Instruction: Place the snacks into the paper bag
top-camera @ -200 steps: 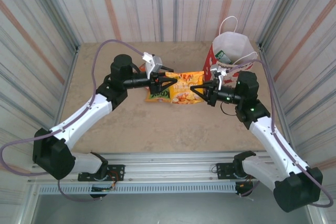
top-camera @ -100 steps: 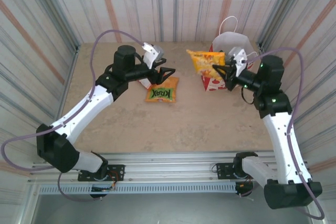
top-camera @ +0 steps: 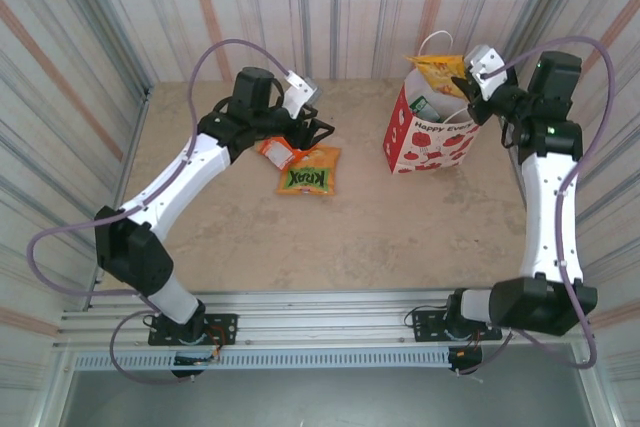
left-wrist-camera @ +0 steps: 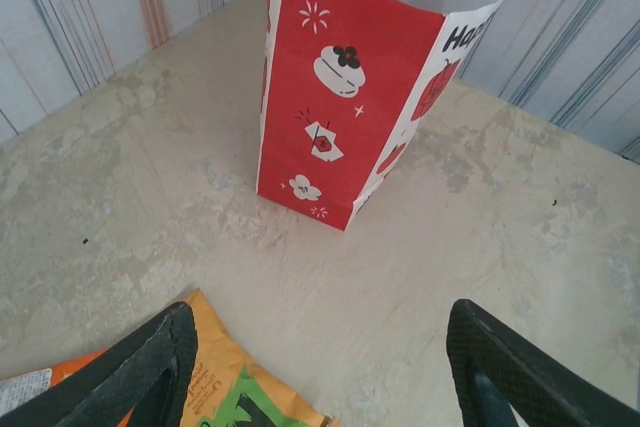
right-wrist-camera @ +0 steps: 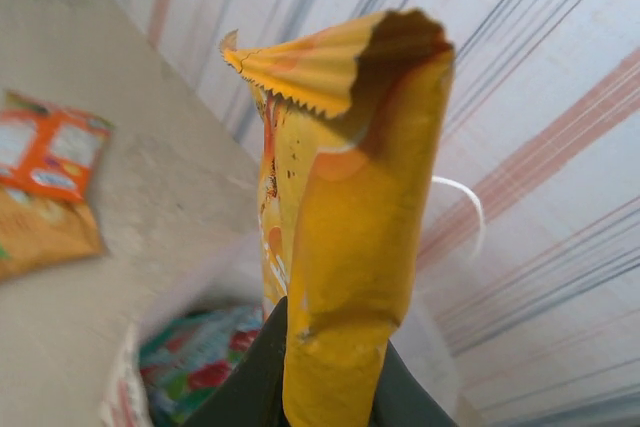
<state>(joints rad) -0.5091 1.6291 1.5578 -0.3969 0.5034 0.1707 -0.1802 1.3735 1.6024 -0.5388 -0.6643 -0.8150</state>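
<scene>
From above: the right pincer (top-camera: 468,83) is clenched on a yellow packet (top-camera: 433,67), holding it over the open mouth of the paper bag (top-camera: 430,137). The bag stands upright at the far right of the desk (top-camera: 330,237), white with red apple prints. Left of it, 2 packets lie touching: the KRAX packet (top-camera: 308,169) and an orange packet (top-camera: 274,150). The left pincer (top-camera: 322,131) is released, high above them. The desk is beige and mottled, with striped corrugated walls (top-camera: 330,7) all round.

Left wrist: black fingers (left-wrist-camera: 140,372) spread wide, the bag's red side ahead, a packet corner beneath.

Right wrist: the crimped yellow packet stands upright between the fingers, with a green packet (right-wrist-camera: 195,357) inside the bag below.
</scene>
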